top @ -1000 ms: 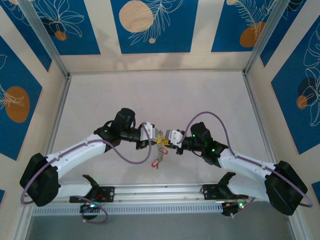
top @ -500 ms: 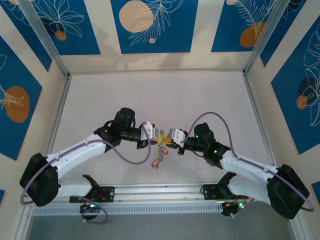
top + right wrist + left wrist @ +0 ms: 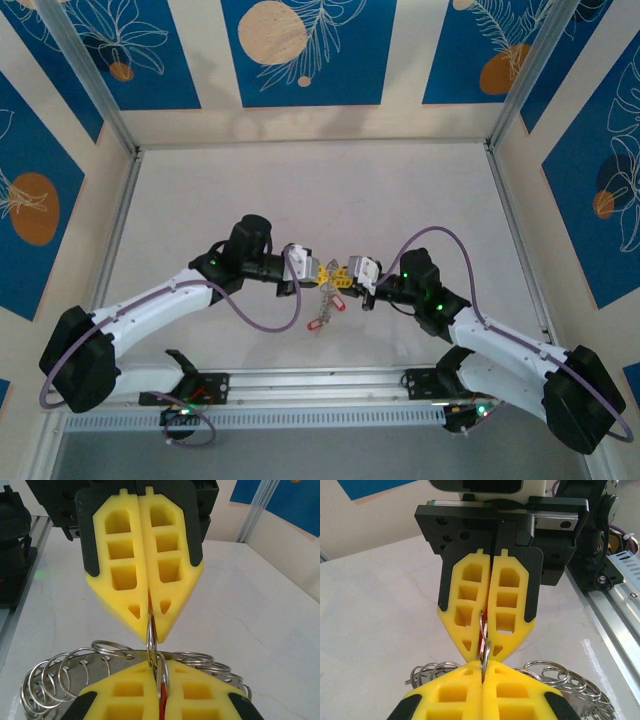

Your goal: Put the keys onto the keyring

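Note:
Over the table's near middle my left gripper [image 3: 327, 272] and right gripper [image 3: 343, 277] meet tip to tip. In the left wrist view my left gripper [image 3: 483, 666] is shut on a small split ring [image 3: 485, 652] of the keyring [image 3: 560, 677], a flat silver disc edged with wire loops that hangs below. In the right wrist view my right gripper [image 3: 159, 664] is shut on a key [image 3: 161, 706] with a red head and its small ring, which overlaps the left's split ring [image 3: 150, 630]. A second red-tagged key [image 3: 318, 322] dangles under the keyring [image 3: 325, 298].
The pale marbled tabletop [image 3: 320, 200] stretches behind the grippers. An aluminium rail [image 3: 320, 382] runs along the near edge between the arm bases. Metal frame posts [image 3: 520, 80] stand at the back corners.
The meeting point of the two grippers has drifted slightly right. The right arm's wrist and elbow have swung right and back, and the left gripper has stayed in place.

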### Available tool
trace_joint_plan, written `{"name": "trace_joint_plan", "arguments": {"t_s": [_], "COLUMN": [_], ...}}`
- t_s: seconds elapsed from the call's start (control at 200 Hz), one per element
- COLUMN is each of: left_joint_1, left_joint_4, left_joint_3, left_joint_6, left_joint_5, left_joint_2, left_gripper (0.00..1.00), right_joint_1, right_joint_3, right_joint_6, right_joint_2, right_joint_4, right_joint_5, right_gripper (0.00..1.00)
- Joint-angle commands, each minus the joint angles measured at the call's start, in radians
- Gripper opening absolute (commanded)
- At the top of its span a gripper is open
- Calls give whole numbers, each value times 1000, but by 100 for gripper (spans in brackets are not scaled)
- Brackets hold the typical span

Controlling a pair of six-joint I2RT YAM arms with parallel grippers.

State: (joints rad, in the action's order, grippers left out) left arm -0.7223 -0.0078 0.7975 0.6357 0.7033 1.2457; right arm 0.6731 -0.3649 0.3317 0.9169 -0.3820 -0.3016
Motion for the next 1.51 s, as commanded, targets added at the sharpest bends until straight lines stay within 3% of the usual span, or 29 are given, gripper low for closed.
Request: {"name": "trace_joint_plan", "arguments": {"t_s": [0.0, 0.77, 0.855, 0.975, 1.1, 1.285, 1.5], "left_joint_1": [26, 26, 26, 39, 43, 44, 31], "left_joint_4": [-94, -147, -218, -323, -282, -254, -275], "left_joint_3": [4, 39, 69, 106, 89, 129, 170], "left_joint_6": [24, 31, 73, 167, 153, 83, 29], "left_joint_5": [-89, -65, -64, -62, -51, 30, 38], "left_joint_2": [19, 59, 53, -9, -55, -18, 58], "left_gripper": [0, 0, 0, 30, 43, 50, 51], "right_joint_1": [-10, -26, -26, -26, -25, -18, -4], "right_joint_3": [2, -12, -17, -25, -27, -56, -73], "right_joint_6": [-13, -14, -6, 3, 11, 35, 36], "right_joint_2": [-52, -90, -88, -86, -73, -29, -6], "right_joint_4": [-78, -25, -5, 43, 56, 102, 121], "right_joint_5": [-79, -117, -110, -98, -99, -79, -35], "right_gripper": [0, 0, 0, 0, 0, 0, 0]}}
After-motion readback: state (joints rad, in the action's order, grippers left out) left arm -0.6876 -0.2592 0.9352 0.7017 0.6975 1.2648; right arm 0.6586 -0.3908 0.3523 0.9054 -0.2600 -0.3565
